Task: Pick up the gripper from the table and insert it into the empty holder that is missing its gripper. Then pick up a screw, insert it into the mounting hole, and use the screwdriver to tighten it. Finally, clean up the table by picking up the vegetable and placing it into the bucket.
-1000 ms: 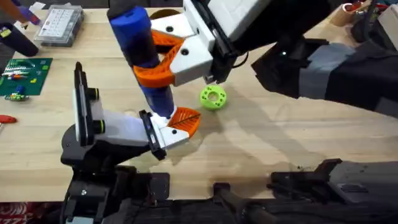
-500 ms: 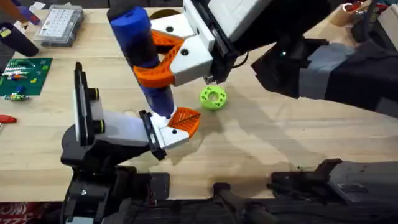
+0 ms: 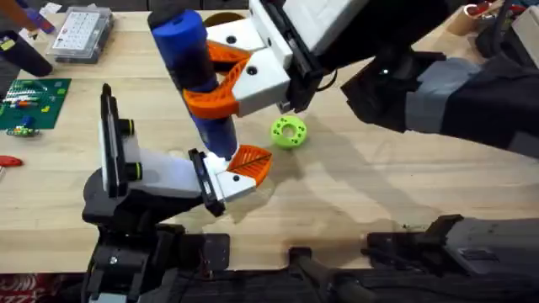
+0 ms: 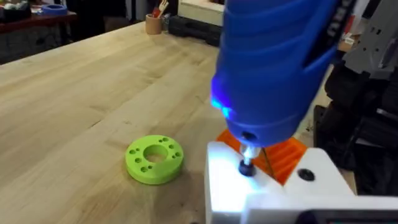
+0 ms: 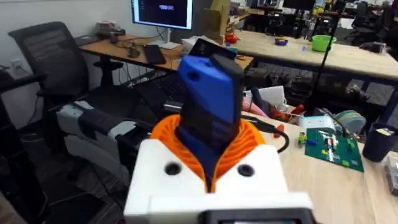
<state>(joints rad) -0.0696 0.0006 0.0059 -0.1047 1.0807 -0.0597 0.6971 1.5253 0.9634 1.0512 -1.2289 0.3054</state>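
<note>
The screwdriver (image 3: pixel 195 80) is a chunky bright-blue cylinder standing nearly upright over the table (image 3: pixel 362 194), with a blue light glowing low on its body. Its thin metal bit (image 4: pixel 247 158) meets a screw on a white part. The right gripper (image 3: pixel 215 80) is clamped around its body with orange pads. The left gripper (image 3: pixel 240 172) sits just below; it is shut. A green ring (image 3: pixel 289 132) lies nearby.

Counter stock, counted by kind
One screwdriver (image 3: pixel 195 76); one green perforated disc (image 3: pixel 289 132); two grippers, left (image 3: pixel 240 171) and right (image 3: pixel 221 78); one green circuit board (image 3: pixel 30 103); one compartment box (image 3: pixel 80 34).
</note>
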